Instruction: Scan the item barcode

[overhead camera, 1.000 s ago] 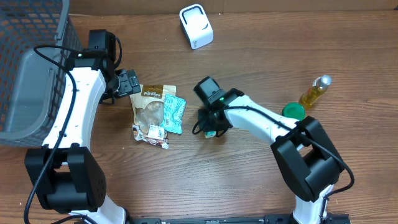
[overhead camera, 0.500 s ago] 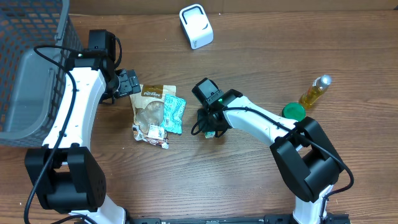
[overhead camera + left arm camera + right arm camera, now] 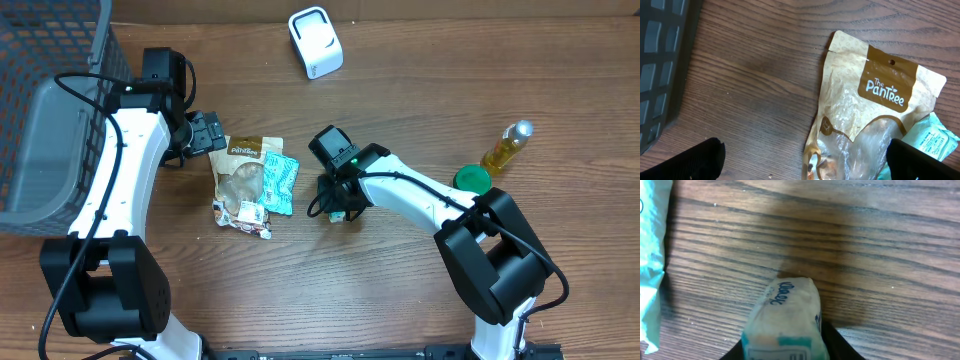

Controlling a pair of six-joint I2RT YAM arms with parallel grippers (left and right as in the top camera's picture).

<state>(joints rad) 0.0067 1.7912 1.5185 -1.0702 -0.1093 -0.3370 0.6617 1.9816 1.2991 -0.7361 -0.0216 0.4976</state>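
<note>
So, your status:
1. Tissue pack (image 3: 782, 317) lies mid-table between the right gripper (image 3: 787, 347) fingers, long axis running away from the wrist camera.
2. Right jaws flank it; you can't tell if they're gripping.
3. Left gripper (image 3: 805, 160) gapes wide beside the snack pouch (image 3: 865, 125).

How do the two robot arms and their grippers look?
Both the left arm and right arm have white shells, black joints and bases. Thin black cables run along them. The left gripper and right gripper are black. A green light glows near the right wrist.
</note>
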